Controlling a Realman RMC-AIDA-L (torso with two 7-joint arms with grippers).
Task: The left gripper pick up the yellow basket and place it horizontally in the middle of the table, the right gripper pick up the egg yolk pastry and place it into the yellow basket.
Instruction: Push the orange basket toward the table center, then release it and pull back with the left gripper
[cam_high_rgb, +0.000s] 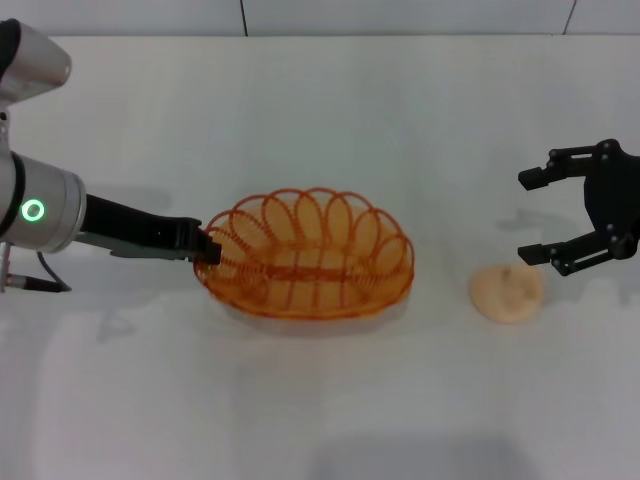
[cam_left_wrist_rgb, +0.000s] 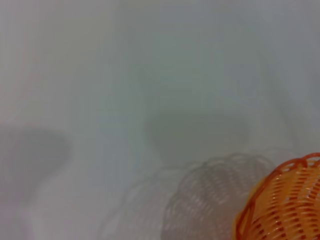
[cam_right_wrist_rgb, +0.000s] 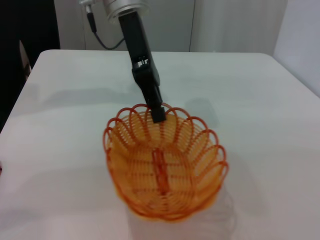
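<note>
Black left gripper (cam_high_rgb: 207, 247) clamped on oval orange-yellow wire basket (cam_high_rgb: 310, 255) rim, frame centre; thin grip may slip, tilting it. Black right gripper (cam_high_rgb: 548, 213), fingers apart, right edge above round peach-cream pastry (cam_high_rgb: 507, 292).

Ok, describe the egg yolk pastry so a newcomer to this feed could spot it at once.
On the white table, look to the robot's right of the yellow basket in the middle. There, just below the open right gripper, lies the egg yolk pastry: a small, pale peach dome, solid and smooth, unlike the large orange wire basket.
</note>
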